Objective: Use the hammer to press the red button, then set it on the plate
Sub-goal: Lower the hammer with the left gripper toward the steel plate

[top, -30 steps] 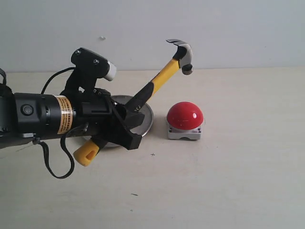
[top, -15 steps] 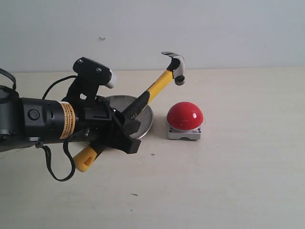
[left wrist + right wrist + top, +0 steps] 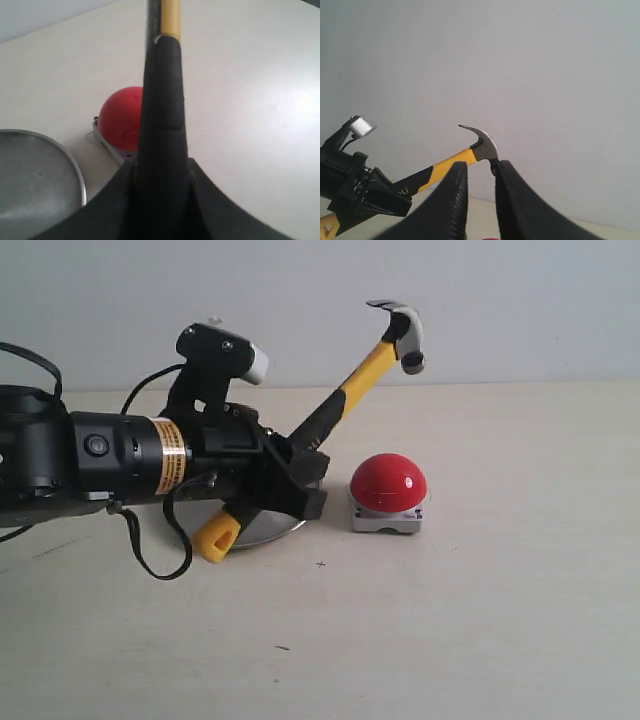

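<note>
Plain pale grey wall [image 3: 520, 300] behind. Beige matte tabletop [image 3: 500, 620], few small dark specks [image 3: 283, 647]. Light soft, even; bright glare patch on tabletop in left wrist view.

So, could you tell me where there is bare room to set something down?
Bare table runs right of the red button and along the near edge. It is crowded left of the button, where the left gripper holds the hammer by the plate.
</note>
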Motion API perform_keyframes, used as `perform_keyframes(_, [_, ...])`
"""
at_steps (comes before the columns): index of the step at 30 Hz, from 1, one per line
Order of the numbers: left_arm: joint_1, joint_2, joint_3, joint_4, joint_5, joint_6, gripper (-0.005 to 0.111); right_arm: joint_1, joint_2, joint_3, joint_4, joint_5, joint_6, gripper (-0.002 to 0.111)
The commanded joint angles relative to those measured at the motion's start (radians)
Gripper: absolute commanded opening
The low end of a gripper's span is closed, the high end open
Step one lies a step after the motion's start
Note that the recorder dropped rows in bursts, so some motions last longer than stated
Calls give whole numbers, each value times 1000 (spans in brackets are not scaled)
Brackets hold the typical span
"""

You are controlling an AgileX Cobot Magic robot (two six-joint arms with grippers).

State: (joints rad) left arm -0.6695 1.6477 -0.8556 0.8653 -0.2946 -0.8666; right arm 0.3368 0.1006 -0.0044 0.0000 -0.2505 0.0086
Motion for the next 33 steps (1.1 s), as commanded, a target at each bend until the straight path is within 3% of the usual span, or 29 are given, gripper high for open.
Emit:
perform_keyframes(1, [1,73,0,-16,-15,-31,0,0,-8,4,-6,-14,-9,21])
perform_keyframes(5, [-15,225,-10,80,9,-181,0,0,-8,4,-6,-33,-9,21])
perform_keyframes(13, [-1,-190,6,99,112,-211,0,0,-8,4,-6,0,20,21])
perform_keyframes(19, [80,-240,79,95,107,-244,0,0,-8,4,0,17,20,21])
perform_keyframes(24, [186,-151,102,115,-63,-325,0,0,-8,4,0,17,20,21])
perform_keyframes(30, [355,20,97,170,-545,-469,0,0,-8,4,0,17,21,21])
perform_keyframes(33, [393,89,97,141,-564,-453,0,0,-8,4,0,19,22,21])
